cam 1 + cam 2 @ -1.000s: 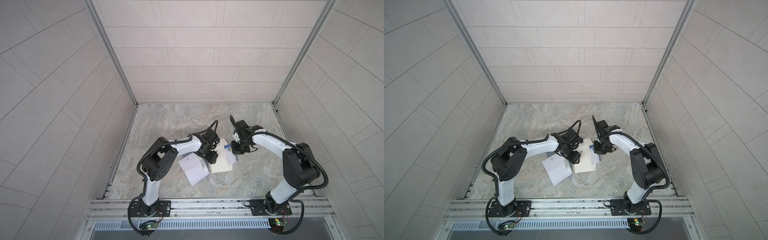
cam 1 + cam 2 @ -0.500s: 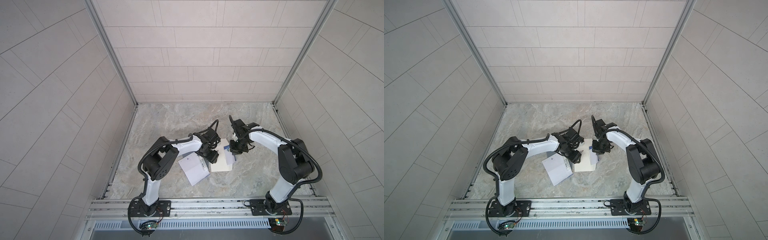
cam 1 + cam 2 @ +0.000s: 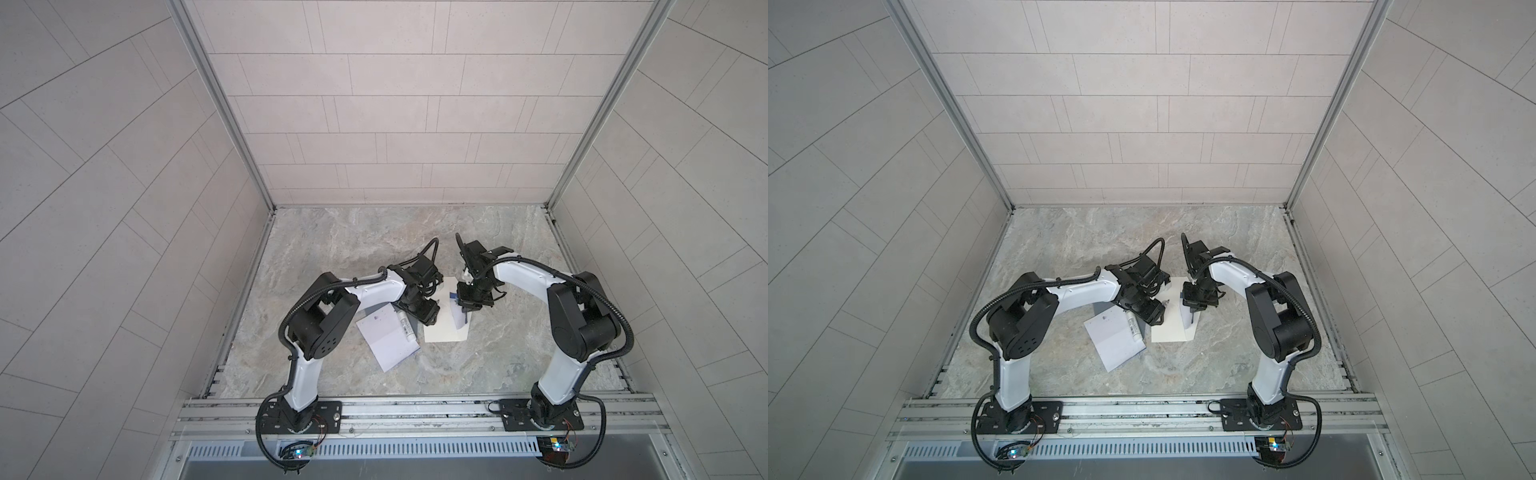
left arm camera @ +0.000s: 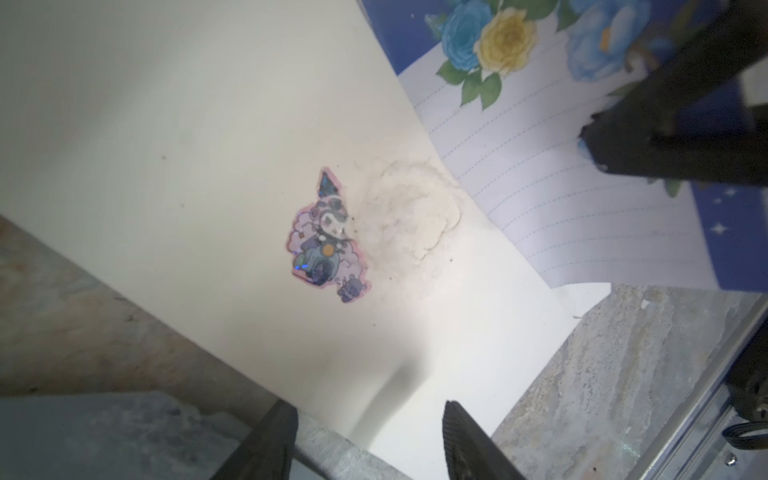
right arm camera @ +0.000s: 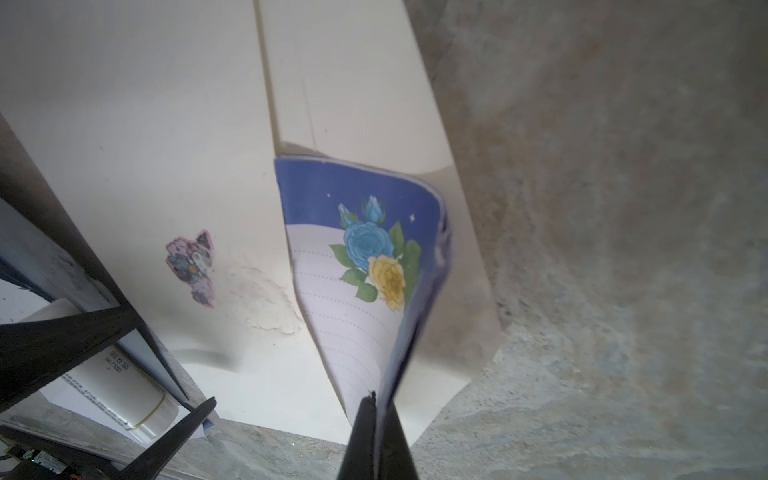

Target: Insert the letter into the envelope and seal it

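In both top views the cream envelope [image 3: 440,334] lies flat on the marbled surface [image 3: 374,249] between the two arms. The left hand [image 3: 430,321] sits at its left edge and the right hand [image 3: 466,318] over its right half. The letter [image 3: 456,316] rises from the envelope into the right hand. Just beside the envelope lies a white sheet [image 3: 386,345] with a small tube [image 3: 405,328] on it (perhaps glue, though it is too small to tell).

In the left wrist view the left hand is released; its fingers [image 4: 270,444] stand spread to either side of the envelope's edge and grip nothing. The cream panel bearing a cartoon sticker [image 4: 326,237] overlaps one side of the lined, flower-printed letter.

In the right wrist view the right hand is clenched on the letter's near edge; the sheet bows, and its far end meets the fold where the stickered panel joins the rest of the envelope.

The insertion looks begun but not finished; most of the letter shows outside the envelope, and whether its far end is truly inside the pocket cannot be told. Pushing it home, folding the flap and sealing it are all left to do.
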You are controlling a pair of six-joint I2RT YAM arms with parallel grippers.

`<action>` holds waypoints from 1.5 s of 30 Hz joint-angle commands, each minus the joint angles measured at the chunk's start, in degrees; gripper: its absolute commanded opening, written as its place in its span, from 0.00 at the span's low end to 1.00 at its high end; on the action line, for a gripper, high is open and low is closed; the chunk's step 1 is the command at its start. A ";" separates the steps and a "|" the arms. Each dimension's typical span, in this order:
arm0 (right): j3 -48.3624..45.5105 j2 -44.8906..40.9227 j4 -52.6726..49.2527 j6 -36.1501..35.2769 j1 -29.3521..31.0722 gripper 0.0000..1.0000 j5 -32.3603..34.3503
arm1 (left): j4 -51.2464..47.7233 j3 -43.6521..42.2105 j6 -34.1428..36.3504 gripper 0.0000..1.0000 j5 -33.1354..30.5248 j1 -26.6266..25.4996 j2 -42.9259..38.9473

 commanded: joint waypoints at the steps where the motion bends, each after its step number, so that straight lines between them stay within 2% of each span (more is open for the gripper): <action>1: -0.84 1.15 0.99 -0.61 0.51 0.00 -1.68 | -0.64 0.02 0.34 0.63 -0.08 -0.30 2.56; 8: -1.28 1.39 1.09 -1.41 0.69 0.00 -2.08 | -0.30 0.09 -0.01 0.63 -1.11 -0.32 3.31; 16: -1.45 -2.88 -2.64 2.05 0.33 0.00 8.22 | -0.03 0.21 -0.27 0.62 -2.20 -0.33 3.40; 37: 1.54 -7.08 -3.76 3.90 0.34 0.00 8.26 | 1.90 -0.37 0.14 0.60 -1.66 -0.34 5.74; 45: 0.57 -5.78 -3.26 5.69 0.34 0.00 9.52 | 1.99 0.49 0.21 0.59 -1.78 -0.34 7.10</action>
